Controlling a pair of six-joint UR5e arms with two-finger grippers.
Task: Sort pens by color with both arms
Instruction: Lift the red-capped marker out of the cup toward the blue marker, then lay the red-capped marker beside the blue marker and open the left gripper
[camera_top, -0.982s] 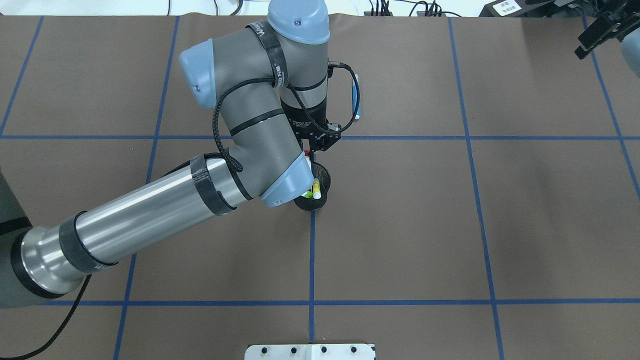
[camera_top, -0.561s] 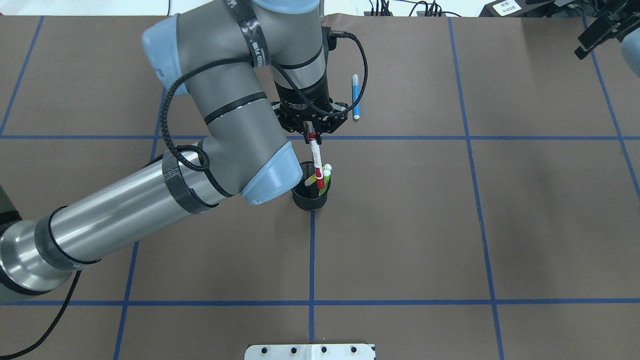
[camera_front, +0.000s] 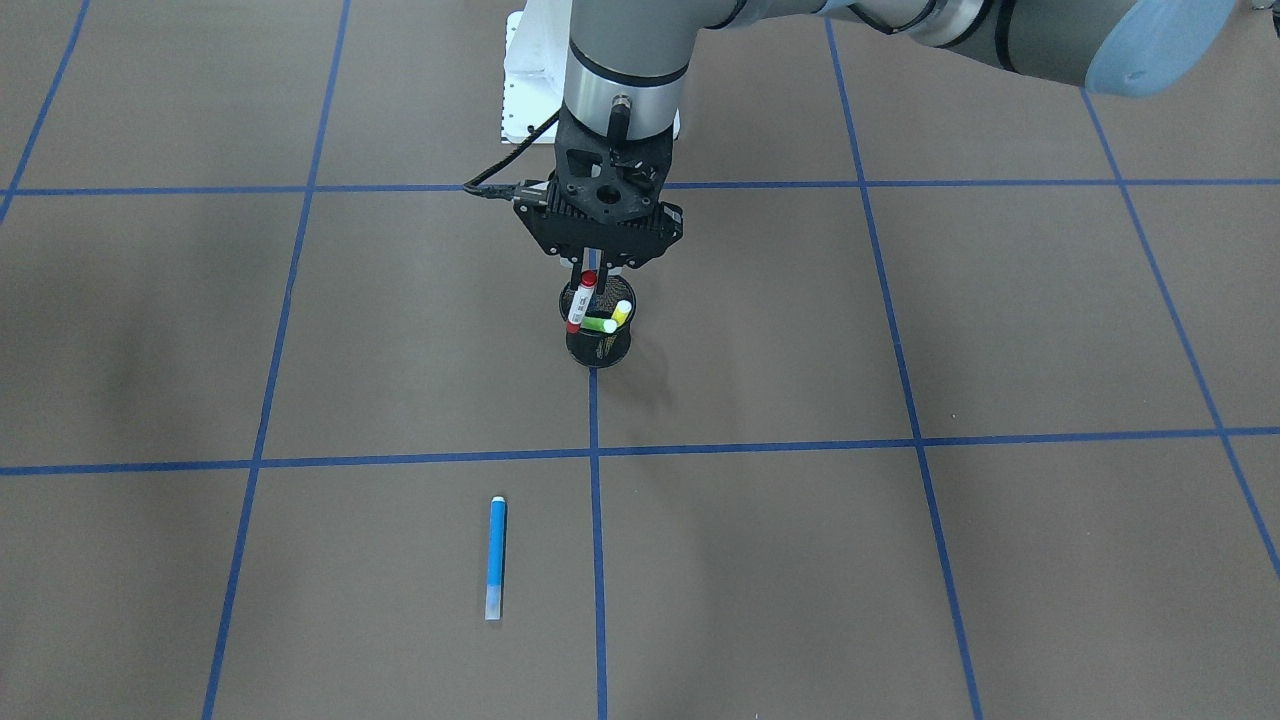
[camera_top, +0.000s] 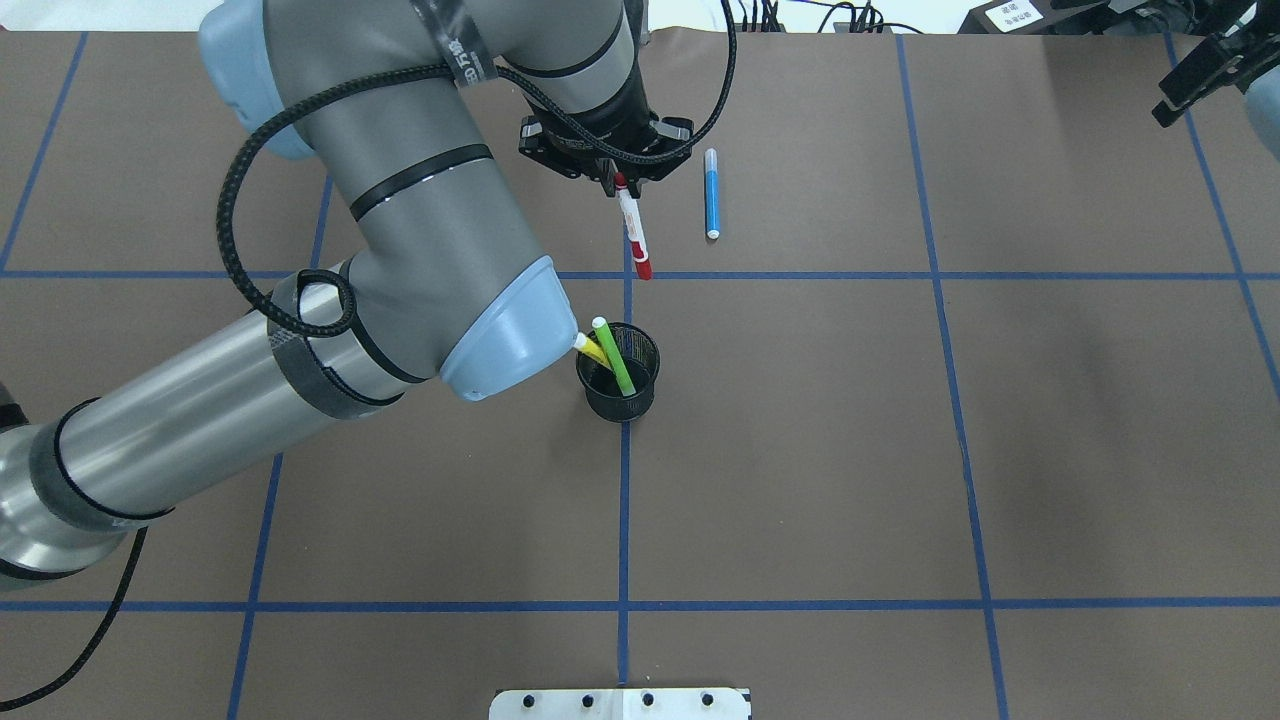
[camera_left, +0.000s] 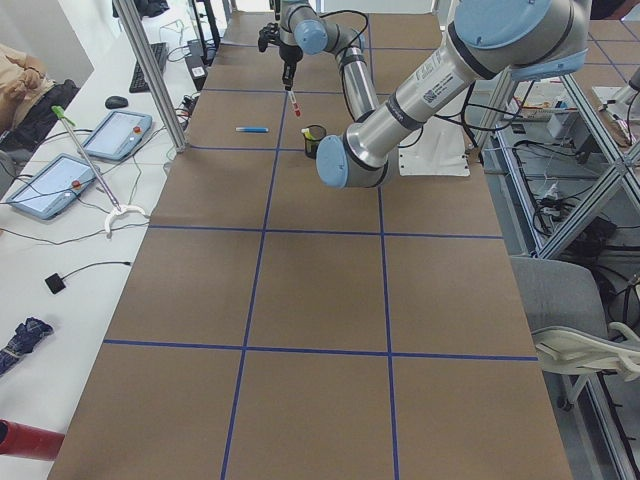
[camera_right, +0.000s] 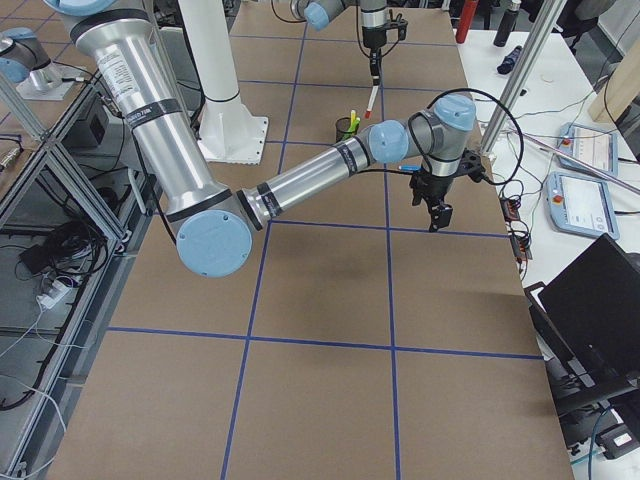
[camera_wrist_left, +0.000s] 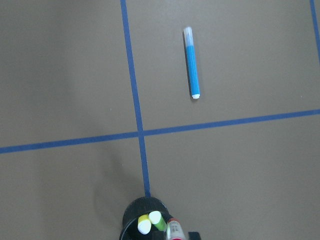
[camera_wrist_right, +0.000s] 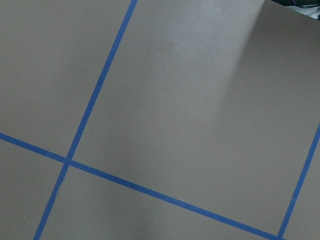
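Observation:
My left gripper (camera_top: 620, 180) is shut on the top of the white pen with red ends (camera_top: 632, 230), which hangs in the air, tilted, beyond the black mesh cup (camera_top: 622, 385). In the front-facing view the same pen (camera_front: 579, 303) hangs in front of the cup (camera_front: 598, 345). The green pen (camera_top: 615, 358) and the yellow pen (camera_top: 592, 348) lean inside the cup. On the table, to the right of the gripper, lies the blue pen (camera_top: 712, 195). My right gripper (camera_top: 1195, 65) hovers open and empty at the far right corner.
Blue tape lines divide the brown table into squares. The white mounting base (camera_top: 620, 703) sits at the near edge. My left arm's elbow (camera_top: 500, 340) overhangs the cup's left side. Cables and boxes lie beyond the far edge.
My left gripper has risen and moved toward the far side, drawing the red-ended pen fully out of the cup. The green and yellow pens have tipped to the left. The right arm stays put.

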